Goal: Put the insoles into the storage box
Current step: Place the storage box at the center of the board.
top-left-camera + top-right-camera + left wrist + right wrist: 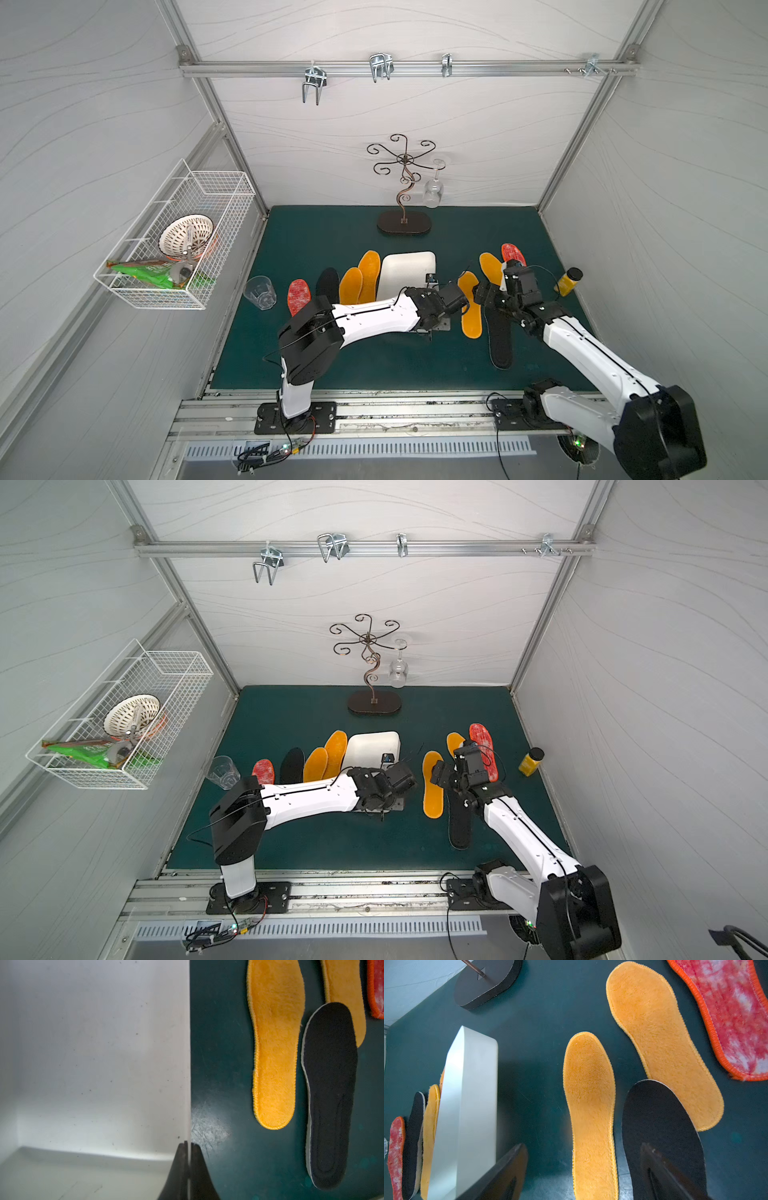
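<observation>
The white storage box (409, 270) (372, 748) stands mid-mat, and its inside (83, 1064) looks empty. My left gripper (431, 286) (188, 1147) is shut on the box's thin right wall, with one jaw inside and one outside. Left of the box lie a red insole (298, 296), a black one (328, 284) and two orange ones (351, 286) (369, 274). To its right are two orange insoles (471, 305) (490, 268), a red one (512, 253) and a black one (500, 340). My right gripper (481, 291) (583, 1167) hangs open over the near orange insole (589, 1105), holding nothing.
A metal glass stand (404, 222) with a hanging wine glass (433, 193) stands at the back. A clear tumbler (260, 292) is at the mat's left edge. At the right edge stands a yellow bottle (568, 281). A wire basket (174, 241) hangs on the left wall.
</observation>
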Controlling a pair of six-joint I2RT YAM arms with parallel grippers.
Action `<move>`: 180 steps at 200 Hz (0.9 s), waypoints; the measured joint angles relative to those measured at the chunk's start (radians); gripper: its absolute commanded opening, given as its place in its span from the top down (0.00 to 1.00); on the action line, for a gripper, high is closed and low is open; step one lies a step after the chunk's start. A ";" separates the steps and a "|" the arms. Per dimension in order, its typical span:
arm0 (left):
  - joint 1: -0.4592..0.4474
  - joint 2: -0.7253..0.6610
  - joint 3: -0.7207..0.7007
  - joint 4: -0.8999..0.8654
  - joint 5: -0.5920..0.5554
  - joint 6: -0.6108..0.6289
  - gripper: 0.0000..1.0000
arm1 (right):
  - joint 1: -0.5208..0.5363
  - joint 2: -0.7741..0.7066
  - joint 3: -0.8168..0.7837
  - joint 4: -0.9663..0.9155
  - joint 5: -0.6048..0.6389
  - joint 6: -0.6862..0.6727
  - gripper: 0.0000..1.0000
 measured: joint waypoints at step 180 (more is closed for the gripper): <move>0.575 -0.667 -0.476 -0.008 0.072 0.241 0.10 | 0.291 0.357 0.314 -0.102 0.026 -0.085 0.15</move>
